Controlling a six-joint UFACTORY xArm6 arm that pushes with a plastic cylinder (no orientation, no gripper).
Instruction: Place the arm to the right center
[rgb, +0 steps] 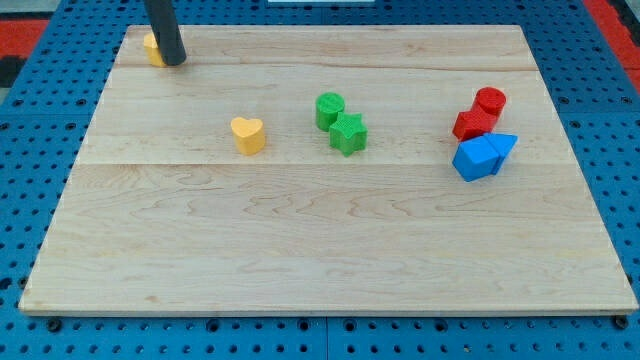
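My tip (175, 61) is at the board's top left corner, right beside a yellow block (152, 48) that the rod partly hides. A yellow heart (248, 135) lies left of centre. A green cylinder (330, 108) touches a green star (348, 133) near the middle. At the view's right, a red cylinder (490, 101) and a red star-like block (473, 124) sit just above a blue cube (474, 159) and a blue triangular block (503, 148). The tip is far from all of these.
The wooden board (300, 240) lies on a blue pegboard surface (30, 150). Red panels show at the view's top corners.
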